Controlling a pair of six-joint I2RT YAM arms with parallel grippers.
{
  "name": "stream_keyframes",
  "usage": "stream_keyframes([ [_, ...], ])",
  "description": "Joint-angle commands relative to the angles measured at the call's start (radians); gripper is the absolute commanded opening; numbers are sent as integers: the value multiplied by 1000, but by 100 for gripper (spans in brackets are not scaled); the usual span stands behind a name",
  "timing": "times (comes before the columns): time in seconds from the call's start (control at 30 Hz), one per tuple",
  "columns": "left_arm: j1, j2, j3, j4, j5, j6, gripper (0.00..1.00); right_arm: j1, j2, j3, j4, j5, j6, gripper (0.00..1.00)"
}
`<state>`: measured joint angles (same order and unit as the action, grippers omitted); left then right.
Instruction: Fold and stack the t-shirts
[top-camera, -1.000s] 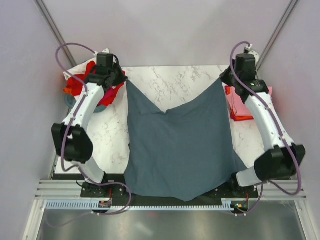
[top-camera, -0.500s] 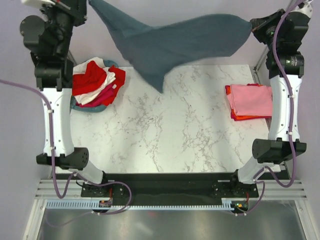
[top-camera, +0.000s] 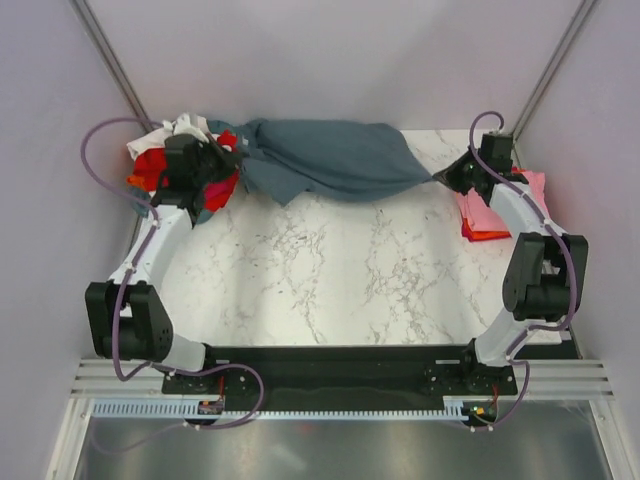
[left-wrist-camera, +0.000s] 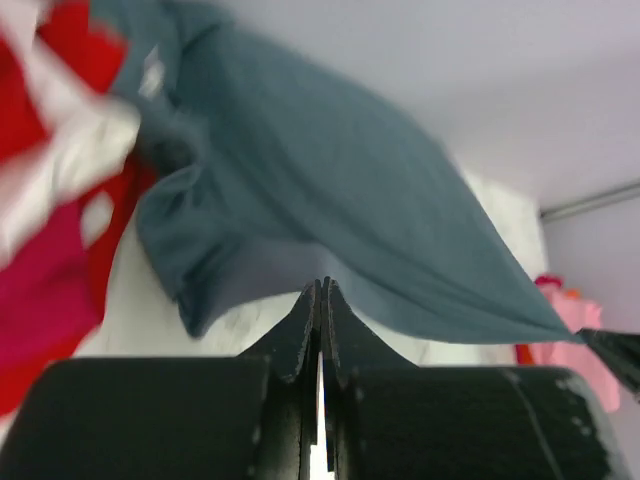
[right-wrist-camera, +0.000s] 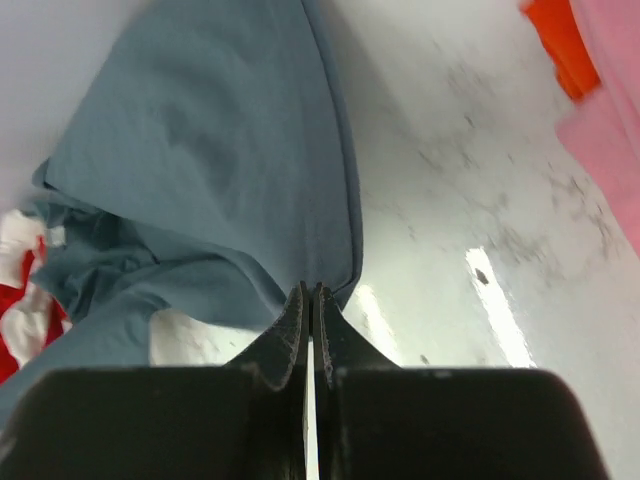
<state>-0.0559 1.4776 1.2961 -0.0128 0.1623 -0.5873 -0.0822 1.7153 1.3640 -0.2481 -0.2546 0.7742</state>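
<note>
A slate blue-grey t-shirt (top-camera: 325, 160) hangs bunched and stretched along the table's far edge between both arms. My left gripper (top-camera: 238, 160) is shut on its left end, beside the pile of red, white and magenta t-shirts (top-camera: 165, 160). My right gripper (top-camera: 441, 178) is shut on its right corner, next to the folded pink t-shirt (top-camera: 495, 205) lying on an orange-red one. In the left wrist view the shut jaws (left-wrist-camera: 322, 286) meet the blue-grey fabric (left-wrist-camera: 330, 180). In the right wrist view the shut jaws (right-wrist-camera: 310, 289) pinch the shirt's hem (right-wrist-camera: 200, 150).
The marble table (top-camera: 330, 270) is bare in front of the shirt. The unfolded pile (left-wrist-camera: 60, 150) sits at the far left corner, the folded stack (right-wrist-camera: 610, 120) at the right edge. Grey walls close in behind and at the sides.
A second ago the shirt was held up in the air, spread out over the table and its near edge. Both arms then swung it high in the air. Now it is down at the far edge, bunched.
</note>
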Motion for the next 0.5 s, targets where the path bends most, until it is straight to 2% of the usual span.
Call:
stream_keyframes([
  [0.0,-1,-206,-150,60,-7,-31,2,-4,-32,-104,131,-40,-13,0],
  [0.27,-5,-471,-478,-76,-24,-65,2,-4,-95,-409,178,11,-73,0],
  [0.47,-7,-615,-560,-188,-6,-59,2,-5,-193,-593,152,138,-130,0],
])
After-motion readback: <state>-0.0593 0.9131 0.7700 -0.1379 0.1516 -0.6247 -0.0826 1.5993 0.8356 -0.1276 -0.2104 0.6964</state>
